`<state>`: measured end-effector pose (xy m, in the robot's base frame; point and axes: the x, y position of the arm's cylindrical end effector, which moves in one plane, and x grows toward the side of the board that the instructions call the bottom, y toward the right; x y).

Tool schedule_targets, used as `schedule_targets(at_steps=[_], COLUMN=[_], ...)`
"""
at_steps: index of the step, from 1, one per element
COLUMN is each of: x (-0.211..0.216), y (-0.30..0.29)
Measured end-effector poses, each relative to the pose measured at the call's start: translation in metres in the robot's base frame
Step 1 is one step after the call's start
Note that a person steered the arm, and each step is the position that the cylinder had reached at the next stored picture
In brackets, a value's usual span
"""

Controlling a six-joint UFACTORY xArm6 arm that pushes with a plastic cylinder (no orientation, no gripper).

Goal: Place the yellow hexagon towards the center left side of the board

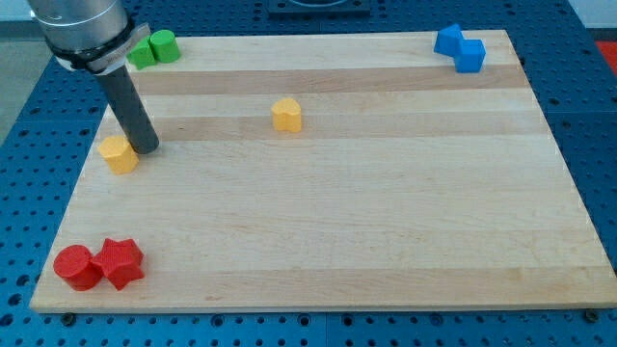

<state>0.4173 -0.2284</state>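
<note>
A yellow heart-shaped block sits on the wooden board (328, 222) a little left of the middle, toward the view's top. My tip (147, 147) rests on the board at the left side, touching or nearly touching the right side of the yellow hexagon. The tip is well to the left of the heart-shaped block and slightly lower in the view.
Two green blocks (154, 47) stand at the board's top left corner, partly behind the arm. Two blue blocks (460, 47) sit at the top right. A red cylinder (75, 267) and a red star-like block (120, 262) sit at the bottom left.
</note>
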Motion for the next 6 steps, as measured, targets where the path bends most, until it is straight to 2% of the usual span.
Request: schedule_targets(at_steps=[1, 2, 3, 4, 5, 6], x=[0.012, 0.051, 0.06, 0.041, 0.022, 0.022], y=[0.025, 0.056, 0.016, -0.031, -0.053, -0.057])
